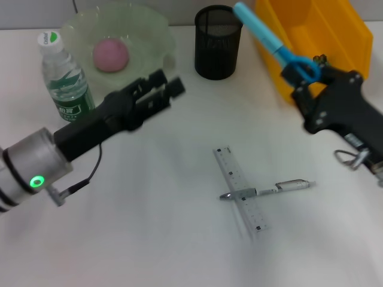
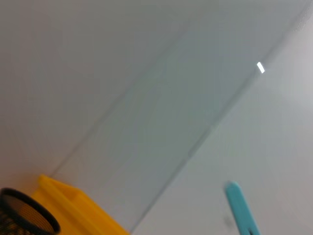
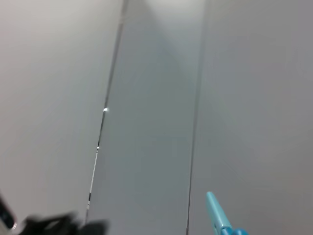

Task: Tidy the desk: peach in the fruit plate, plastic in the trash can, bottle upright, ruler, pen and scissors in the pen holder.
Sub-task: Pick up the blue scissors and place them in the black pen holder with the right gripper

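The right gripper (image 1: 302,81) is up in the air in front of the trash can (image 1: 335,30). Its jaws pinch the scissors (image 1: 272,39) by the blue handle loops. The scissors are long and thin. The covered blade tip points up and away toward the pen holder (image 1: 218,42), and it is high in the air, well clear of the holder. The handles point back down toward the gripper.

The ruler (image 1: 242,192) lies flat on the desk (image 1: 149,227). Its long side runs from far-left to near-right. The pen (image 1: 269,189) lies across the ruler, almost sideways, so the two make a cross.

The peach (image 1: 110,55) sits inside the fruit plate (image 1: 143,24). The bottle (image 1: 64,78) stands upright with its cap on top, just beside the plate. I cannot see into the pen holder. I cannot tell what is in the trash can.

The left gripper (image 1: 164,88) hovers over the desk near the plate and the bottle. Its jaws are spread wide, and they hold nothing.
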Motion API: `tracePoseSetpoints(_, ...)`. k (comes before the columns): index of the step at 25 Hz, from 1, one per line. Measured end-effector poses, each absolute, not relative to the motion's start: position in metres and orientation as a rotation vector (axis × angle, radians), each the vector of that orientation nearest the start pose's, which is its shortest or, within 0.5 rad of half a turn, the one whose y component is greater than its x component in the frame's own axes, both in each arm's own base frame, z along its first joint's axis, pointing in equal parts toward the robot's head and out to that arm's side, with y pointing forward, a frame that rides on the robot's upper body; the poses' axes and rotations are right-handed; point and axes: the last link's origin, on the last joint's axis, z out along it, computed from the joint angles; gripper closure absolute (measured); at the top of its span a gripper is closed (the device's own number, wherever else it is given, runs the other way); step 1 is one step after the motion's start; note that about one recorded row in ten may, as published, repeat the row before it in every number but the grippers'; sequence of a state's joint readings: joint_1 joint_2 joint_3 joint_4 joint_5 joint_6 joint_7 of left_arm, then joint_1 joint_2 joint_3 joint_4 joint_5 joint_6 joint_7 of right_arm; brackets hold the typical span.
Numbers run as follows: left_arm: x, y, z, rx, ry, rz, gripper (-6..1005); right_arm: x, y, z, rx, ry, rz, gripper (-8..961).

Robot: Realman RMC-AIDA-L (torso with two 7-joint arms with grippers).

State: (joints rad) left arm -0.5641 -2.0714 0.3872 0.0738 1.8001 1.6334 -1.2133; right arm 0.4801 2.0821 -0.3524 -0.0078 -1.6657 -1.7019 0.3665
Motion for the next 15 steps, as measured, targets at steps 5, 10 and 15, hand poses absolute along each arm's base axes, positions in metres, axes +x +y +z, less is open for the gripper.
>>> tracePoseSetpoints(5,-0.264,0.286,-0.03,-2.478,-0.702,-1.257,215,0.269,0.3,0.01,-2.164,0.349,1.27,855)
tracePoseSetpoints(10,-0.278,0.275,-0.025,-2.487,-0.561,-1.165,215,0.263,0.321,0.059,-2.336,0.507,1.252,851)
tracePoseSetpoints(15,-0.285,0.272,-0.026,-2.471,-0.506,-1.114,215,0.234,0.353,0.104,-2.506,0.63,1.105,847)
